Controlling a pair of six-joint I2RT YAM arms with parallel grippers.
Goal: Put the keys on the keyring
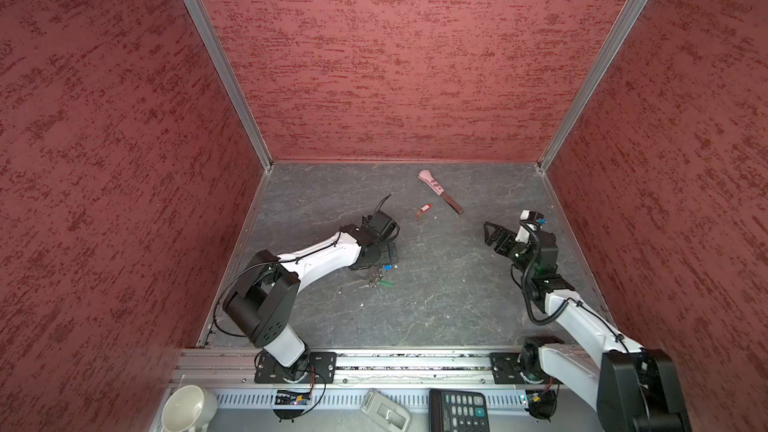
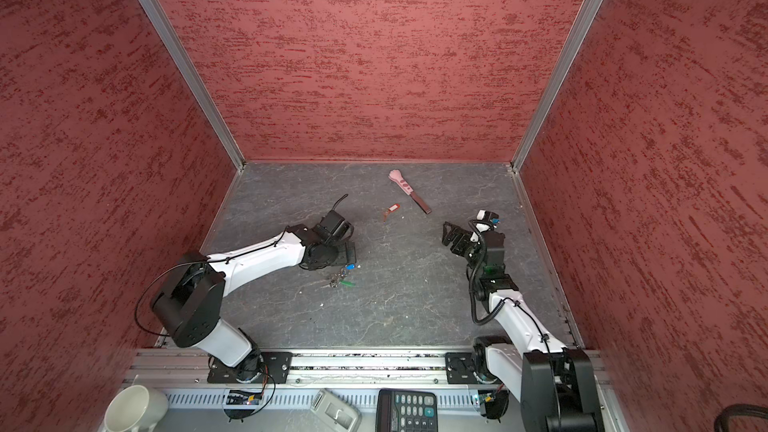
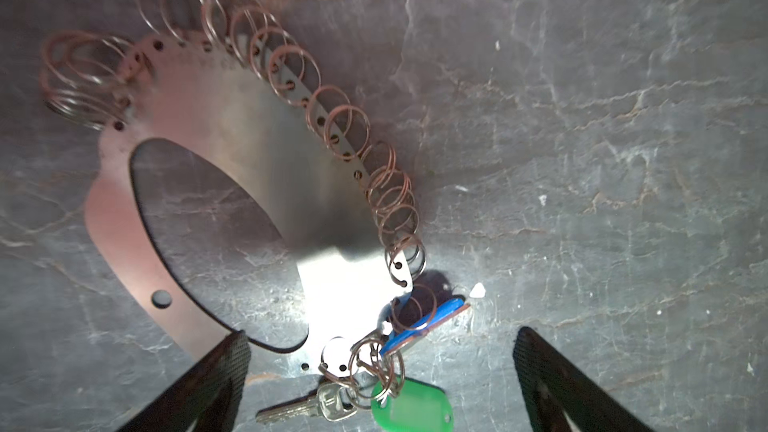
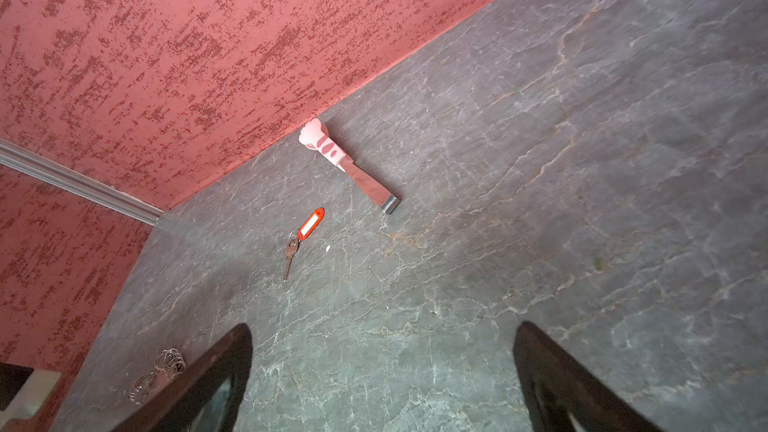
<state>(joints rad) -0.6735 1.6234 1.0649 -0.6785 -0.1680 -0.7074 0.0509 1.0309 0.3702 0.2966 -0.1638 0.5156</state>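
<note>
The keyring (image 3: 232, 118) is a flat metal plate with an oval opening and many small wire rings along its edge, lying on the grey floor. At one end a cluster of rings carries a silver key (image 3: 307, 407) with a green tag (image 3: 409, 407), and a blue tag (image 3: 424, 322) lies beside it. My left gripper (image 3: 382, 334) hangs open just above this cluster, touching nothing. In both top views the green tag (image 1: 386, 283) (image 2: 347, 283) lies just in front of the left gripper (image 1: 388, 253) (image 2: 349, 251). A red-tagged key (image 1: 424, 209) (image 4: 311, 224) lies alone further back. My right gripper (image 1: 492, 234) (image 4: 382, 328) is open and empty.
A pink-handled tool (image 1: 440, 191) (image 4: 345, 164) with a flat blade lies near the back wall. Red textured walls close in three sides. In front of the arm bases stand a white mug (image 1: 187, 409), a calculator (image 1: 459, 411) and a grey device (image 1: 384, 411).
</note>
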